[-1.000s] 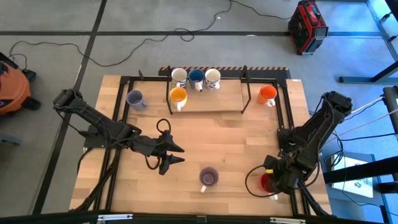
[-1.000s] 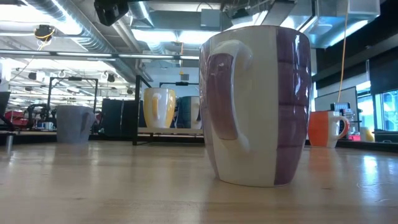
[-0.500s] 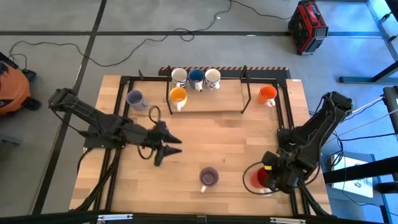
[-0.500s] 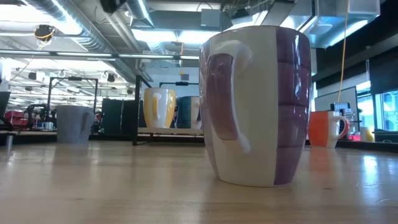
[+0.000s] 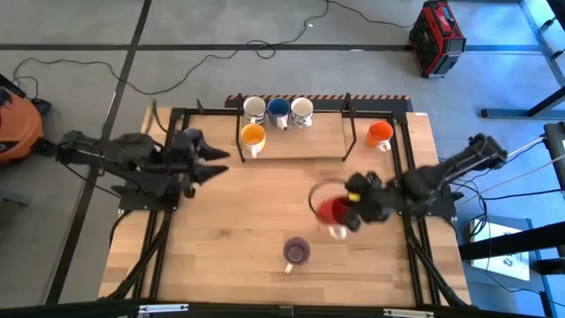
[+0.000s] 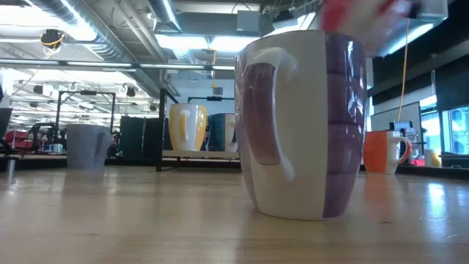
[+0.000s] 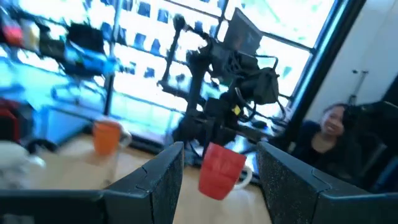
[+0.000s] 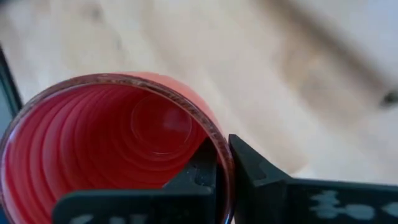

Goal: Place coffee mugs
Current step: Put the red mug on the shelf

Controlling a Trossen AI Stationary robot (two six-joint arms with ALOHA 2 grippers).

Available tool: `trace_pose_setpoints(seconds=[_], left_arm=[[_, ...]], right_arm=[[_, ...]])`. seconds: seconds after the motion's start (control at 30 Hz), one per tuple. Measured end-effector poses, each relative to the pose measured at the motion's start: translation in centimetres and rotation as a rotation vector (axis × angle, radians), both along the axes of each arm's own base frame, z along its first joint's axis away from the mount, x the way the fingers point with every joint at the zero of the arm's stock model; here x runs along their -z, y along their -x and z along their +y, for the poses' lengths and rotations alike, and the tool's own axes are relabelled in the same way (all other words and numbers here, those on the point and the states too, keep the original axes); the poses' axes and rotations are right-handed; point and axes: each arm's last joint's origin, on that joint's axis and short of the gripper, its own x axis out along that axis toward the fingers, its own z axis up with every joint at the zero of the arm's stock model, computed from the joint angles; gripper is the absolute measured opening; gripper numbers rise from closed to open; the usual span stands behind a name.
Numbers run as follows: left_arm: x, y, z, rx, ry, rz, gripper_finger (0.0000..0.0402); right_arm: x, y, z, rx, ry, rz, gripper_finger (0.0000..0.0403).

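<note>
Red mug (image 5: pixel 335 212) upright, mouth upward, rim pinched by right gripper (image 5: pixel 355 205)

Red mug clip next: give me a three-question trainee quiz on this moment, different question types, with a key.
1. True or false: the right gripper holds the red mug by its rim.
2. Multiple choice: which mug stands alone near the table's front edge? A) orange mug B) purple mug C) blue mug
3. Fill in: in the high view, the yellow-orange mug stands just in front of a row of ___ mugs.

Key
1. True: the right wrist view shows one finger inside the rim and one outside.
2. B, the purple mug; the orange mug and blue mug are at the back.
3. Three.
</note>
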Motion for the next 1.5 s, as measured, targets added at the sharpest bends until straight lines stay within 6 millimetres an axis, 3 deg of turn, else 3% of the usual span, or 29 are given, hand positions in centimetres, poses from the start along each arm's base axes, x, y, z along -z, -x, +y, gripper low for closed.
trace_pose_setpoints(seconds=[0.13, 0.33, 0.6, 0.83, 1.17, 1.5], left_arm=[[-0.5, 1.2, 0.9, -0.051, -0.053, -0.031, 0.0196], [0.0, 1.3, 1.5, -0.088, -0.068, 0.02, 0.0196], [0.5, 0.5, 1.4, -0.089, -0.05, 0.07, 0.0196], [0.6, 0.5, 1.4, -0.11, -0.023, 0.072, 0.0196], [0.7, 0.5, 1.5, -0.123, -0.001, 0.082, 0.0196], [0.8, 0.5, 1.5, -0.123, -0.001, 0.087, 0.0196]], right_arm=[[-2.8, -1.4, -3.5, 0.05, 0.12, -0.08, 0.0003], [-6.4, -1.8, -8.6, 0.047, 0.248, -0.088, 0.0002], [-8.1, -1.0, -15.4, 0.088, 0.361, 0.089, 0.0002], [-6.8, -2.6, -21.5, 0.12, 0.332, 0.22, 0.0002], [-1.5, -3.8, -30.0, 0.19, 0.157, 0.341, 0.0002], [2.2, -4.8, -34.3, 0.227, 0.104, 0.335, 0.0002]])
